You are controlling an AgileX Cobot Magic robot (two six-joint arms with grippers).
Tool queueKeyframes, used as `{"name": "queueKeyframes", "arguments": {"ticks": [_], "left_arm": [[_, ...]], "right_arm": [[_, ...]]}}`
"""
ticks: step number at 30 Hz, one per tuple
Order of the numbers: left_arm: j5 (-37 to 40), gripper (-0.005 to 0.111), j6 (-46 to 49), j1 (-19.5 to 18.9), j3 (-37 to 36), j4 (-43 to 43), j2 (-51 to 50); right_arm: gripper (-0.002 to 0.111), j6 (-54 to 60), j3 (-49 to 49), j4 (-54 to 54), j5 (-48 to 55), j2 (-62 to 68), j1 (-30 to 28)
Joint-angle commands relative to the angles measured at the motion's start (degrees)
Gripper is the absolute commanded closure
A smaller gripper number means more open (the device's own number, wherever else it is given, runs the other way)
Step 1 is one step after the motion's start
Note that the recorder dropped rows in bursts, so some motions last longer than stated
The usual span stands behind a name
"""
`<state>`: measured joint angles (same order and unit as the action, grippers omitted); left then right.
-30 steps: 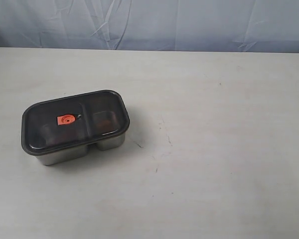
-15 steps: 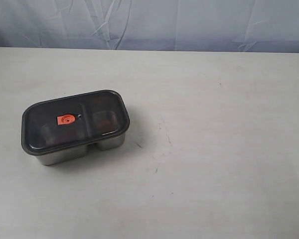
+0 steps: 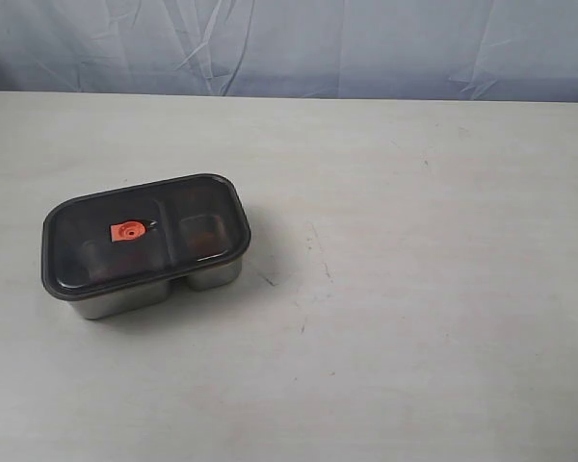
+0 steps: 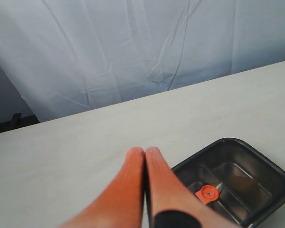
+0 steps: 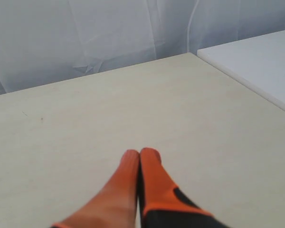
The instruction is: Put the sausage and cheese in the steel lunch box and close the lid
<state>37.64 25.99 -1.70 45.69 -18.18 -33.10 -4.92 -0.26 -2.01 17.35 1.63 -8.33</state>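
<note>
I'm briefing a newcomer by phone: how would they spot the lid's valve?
On the pale table, left of its middle in the exterior view, stands the steel lunch box under the dark lid. The valve sits on that lid, its only bright orange-red spot.

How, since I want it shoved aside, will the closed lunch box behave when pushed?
The lunch box sits low and wide, so it should slide rather than tip. Its shiny steel wall probably feels slippery and rigid. The lid sits level on top, so it is unlikely to shift.
</note>
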Motion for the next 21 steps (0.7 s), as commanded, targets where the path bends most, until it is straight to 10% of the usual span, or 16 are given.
{"name": "queueKeyframes", "arguments": {"ticks": [1, 21], "left_arm": [[-0.22, 0.107, -0.04, -0.04, -0.2, -0.15, 0.41], [-0.9, 0.107, -0.04, -0.04, -1.7, 1.0, 0.76]], "right_arm": [[0.108, 0.37, 0.26, -0.07, -0.08, -0.31, -0.3], [0.108, 0.25, 0.26, -0.07, -0.08, -0.31, -0.3]]}}
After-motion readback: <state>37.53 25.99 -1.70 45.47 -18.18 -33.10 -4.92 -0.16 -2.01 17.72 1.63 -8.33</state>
